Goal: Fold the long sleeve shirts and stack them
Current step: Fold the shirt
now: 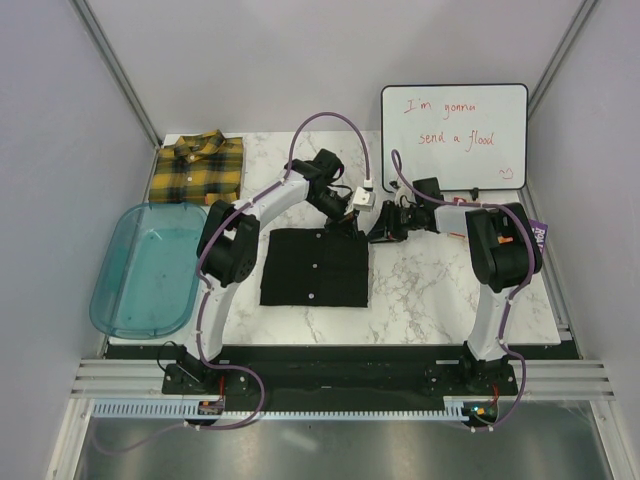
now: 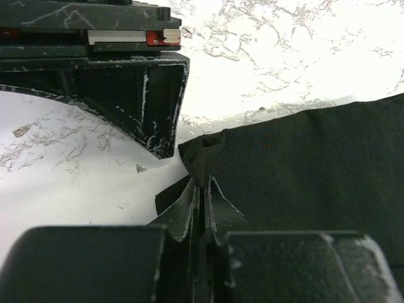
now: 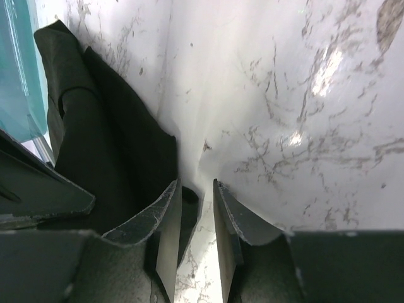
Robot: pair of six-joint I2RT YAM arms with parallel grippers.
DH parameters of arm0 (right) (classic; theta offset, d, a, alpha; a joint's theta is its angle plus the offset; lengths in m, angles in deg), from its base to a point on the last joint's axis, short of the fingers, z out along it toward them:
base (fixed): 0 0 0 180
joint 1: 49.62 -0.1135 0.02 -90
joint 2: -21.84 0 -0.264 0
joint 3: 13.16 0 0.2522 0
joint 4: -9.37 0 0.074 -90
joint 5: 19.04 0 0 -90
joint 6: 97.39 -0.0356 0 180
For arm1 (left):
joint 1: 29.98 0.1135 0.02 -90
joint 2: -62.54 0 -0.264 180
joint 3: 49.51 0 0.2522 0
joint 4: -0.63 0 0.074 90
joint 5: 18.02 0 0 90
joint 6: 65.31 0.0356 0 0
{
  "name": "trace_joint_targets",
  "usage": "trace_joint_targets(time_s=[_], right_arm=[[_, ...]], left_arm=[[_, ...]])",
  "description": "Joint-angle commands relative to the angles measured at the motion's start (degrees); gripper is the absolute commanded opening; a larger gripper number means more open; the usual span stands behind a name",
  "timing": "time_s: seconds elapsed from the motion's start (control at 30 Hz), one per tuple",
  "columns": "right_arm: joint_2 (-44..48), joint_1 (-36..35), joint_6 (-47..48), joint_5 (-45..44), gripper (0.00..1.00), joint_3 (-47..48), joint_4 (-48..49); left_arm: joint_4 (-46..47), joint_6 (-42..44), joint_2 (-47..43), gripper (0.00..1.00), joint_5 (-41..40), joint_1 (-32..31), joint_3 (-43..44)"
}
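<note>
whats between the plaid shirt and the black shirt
In the top view, the left arm's white link crosses over that stretch between the plaid shirt and black shirt; otherwise only bare marble table shows.

I am bending my left arm point(image 1: 262, 203) and my right arm point(image 1: 497, 250) in toward the middle. My left gripper point(image 2: 202, 188) is pinching shut on a corner of the black shirt point(image 2: 303, 170). My right gripper point(image 3: 197, 189) is holding its fingers a little apart.

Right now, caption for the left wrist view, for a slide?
Left pincer shut on a corner of the black shirt, on the marble table.
</note>
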Motion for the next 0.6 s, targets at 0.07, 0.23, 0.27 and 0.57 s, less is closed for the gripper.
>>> trace_joint_targets(time_s=[0.07, 0.23, 0.27, 0.57], right_arm=[[2.2, -0.7, 1.6, 0.7, 0.34, -2.5, -3.0], [1.7, -1.6, 1.5, 0.7, 0.31, -2.2, -2.8], [1.5, -1.7, 1.5, 0.7, 0.31, -2.2, -2.8], [0.5, -2.3, 2.8, -1.7, 0.0, -2.2, -2.0]], left_arm=[[0.0, 3.2, -2.7, 0.03, 1.6, 0.2, 0.3], [0.0, 3.0, -1.9, 0.03, 1.1, 0.2, 0.8], [0.0, 3.2, -1.8, 0.03, 1.0, 0.2, 0.8], [0.2, -6.6, -1.8, 0.47, -1.8, 3.1, 3.6]])
